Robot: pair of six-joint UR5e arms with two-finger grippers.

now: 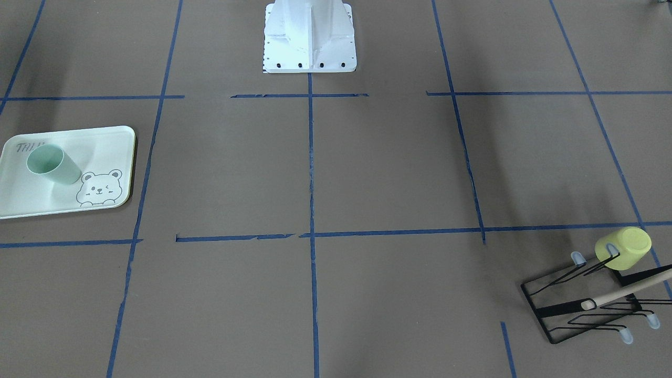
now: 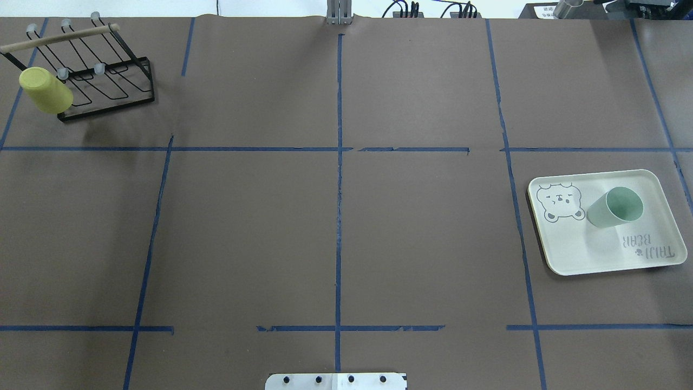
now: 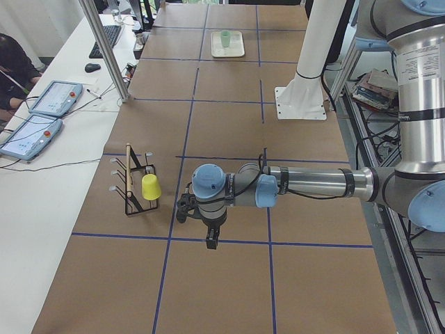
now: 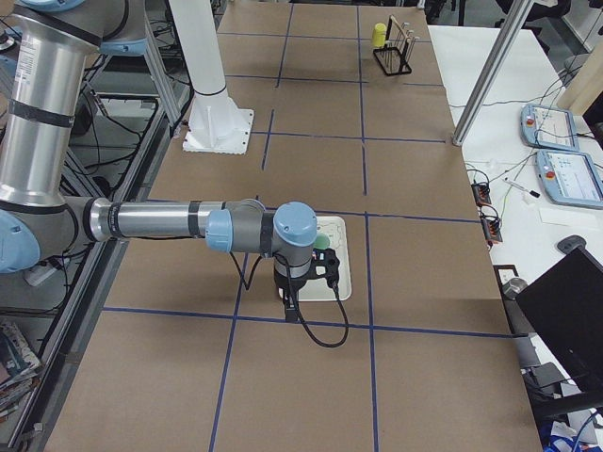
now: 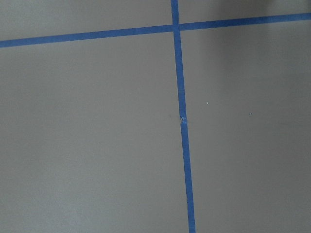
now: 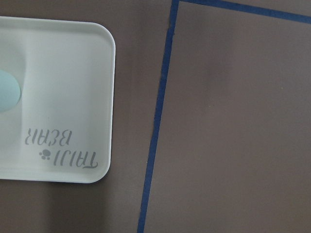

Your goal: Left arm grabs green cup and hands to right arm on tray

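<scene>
The green cup (image 2: 614, 207) stands upright, mouth up, on the tray (image 2: 595, 254) at the table's right side. Both also show in the front view, cup (image 1: 52, 164) on tray (image 1: 105, 147), and in the right wrist view, where only the cup's edge (image 6: 7, 90) shows on the tray (image 6: 63, 73). My right gripper (image 4: 328, 268) hangs over bare table beside the tray, apart from the cup. My left gripper (image 3: 182, 207) hangs over bare table near the rack. Both grippers show only in the side views, so I cannot tell whether they are open or shut.
A yellow cup (image 2: 45, 90) hangs upside down on a black wire rack (image 2: 108, 81) at the far left corner. Blue tape lines (image 5: 181, 116) cross the brown table. The white robot base (image 1: 310, 37) stands at the table's near edge.
</scene>
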